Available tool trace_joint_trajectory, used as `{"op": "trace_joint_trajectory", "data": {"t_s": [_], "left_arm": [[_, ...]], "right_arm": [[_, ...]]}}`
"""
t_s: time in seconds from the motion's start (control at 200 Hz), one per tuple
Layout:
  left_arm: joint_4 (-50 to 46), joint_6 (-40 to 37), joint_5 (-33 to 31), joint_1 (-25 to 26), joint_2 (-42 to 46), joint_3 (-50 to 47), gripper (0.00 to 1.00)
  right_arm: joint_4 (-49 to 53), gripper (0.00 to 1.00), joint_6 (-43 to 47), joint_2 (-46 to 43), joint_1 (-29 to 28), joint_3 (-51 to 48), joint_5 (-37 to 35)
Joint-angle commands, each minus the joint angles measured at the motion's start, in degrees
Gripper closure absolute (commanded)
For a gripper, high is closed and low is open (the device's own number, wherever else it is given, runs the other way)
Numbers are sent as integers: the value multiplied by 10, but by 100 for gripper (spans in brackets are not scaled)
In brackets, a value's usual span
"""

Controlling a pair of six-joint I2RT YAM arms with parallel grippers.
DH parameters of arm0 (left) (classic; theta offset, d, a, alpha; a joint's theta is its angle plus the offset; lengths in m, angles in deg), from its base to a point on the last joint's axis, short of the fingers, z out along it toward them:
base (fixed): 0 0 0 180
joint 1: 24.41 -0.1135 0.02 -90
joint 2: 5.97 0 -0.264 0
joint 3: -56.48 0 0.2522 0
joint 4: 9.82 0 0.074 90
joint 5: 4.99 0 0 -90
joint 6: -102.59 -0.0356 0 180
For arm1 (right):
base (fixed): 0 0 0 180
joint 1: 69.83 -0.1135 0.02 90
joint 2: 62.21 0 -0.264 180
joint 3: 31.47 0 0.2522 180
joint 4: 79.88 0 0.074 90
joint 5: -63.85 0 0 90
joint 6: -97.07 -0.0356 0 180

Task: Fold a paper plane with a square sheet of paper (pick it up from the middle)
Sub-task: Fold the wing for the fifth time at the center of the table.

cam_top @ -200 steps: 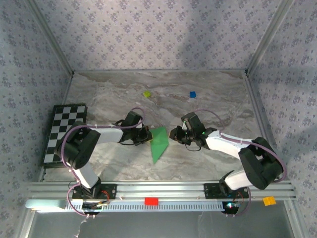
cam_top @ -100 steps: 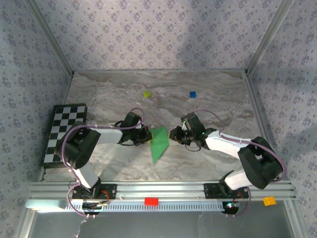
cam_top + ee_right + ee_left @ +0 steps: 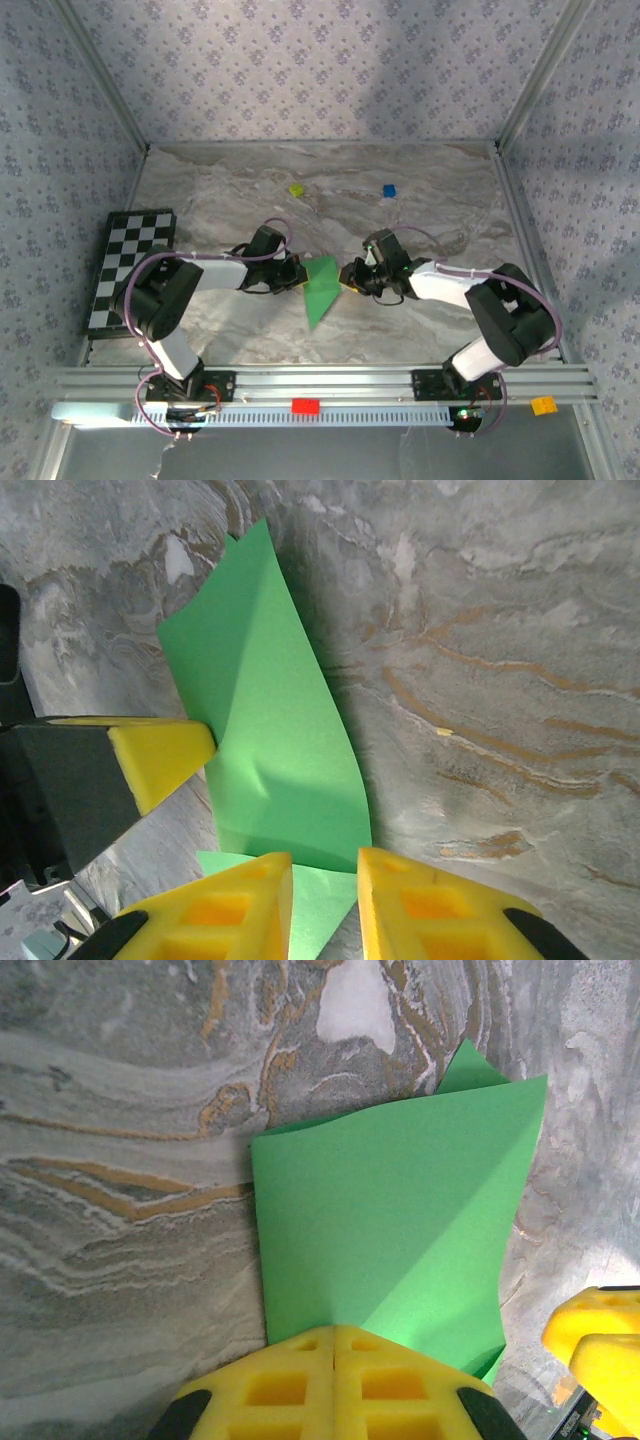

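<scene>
The square sheet of paper [image 3: 320, 290] is bright green and folded into a pointed shape on the marbled table between both arms. My left gripper [image 3: 298, 275] is shut on the sheet's left edge, and in the left wrist view its pads [image 3: 335, 1332] are pressed together over the paper [image 3: 400, 1220]. My right gripper [image 3: 348, 276] is at the sheet's right side. Its jaws [image 3: 325, 875] stand apart, with a raised flap of the paper [image 3: 280, 750] curling up just ahead of them and a lower layer lying between them. A paper plane is out of view.
A black-and-white checkerboard [image 3: 130, 265] lies at the left edge of the table. A small yellow-green block [image 3: 296, 189] and a small blue block [image 3: 389, 190] sit toward the back. Patterned walls close the space on three sides.
The right gripper's jaws have parted a little and its arm has shifted slightly left toward the paper. The left gripper and the paper have stayed put.
</scene>
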Motion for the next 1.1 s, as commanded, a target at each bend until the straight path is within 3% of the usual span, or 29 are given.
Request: {"op": "trace_joint_trajectory", "data": {"t_s": [0.0, 0.245, 0.65, 1.099], "left_arm": [[-24, -4, -3, -1, 4, -8, 98], [-24, -4, -6, -1, 4, -8, 99], [-33, -4, -5, -1, -2, -3, 99], [-42, -11, -3, -2, -3, 3, 99]], "right_arm": [[12, 73, -6, 25, 1, 24, 21], [28, 69, -14, 49, -3, 35, 22], [85, 66, -27, 17, -11, 32, -36], [43, 66, -46, 36, -14, 27, 1]]}}
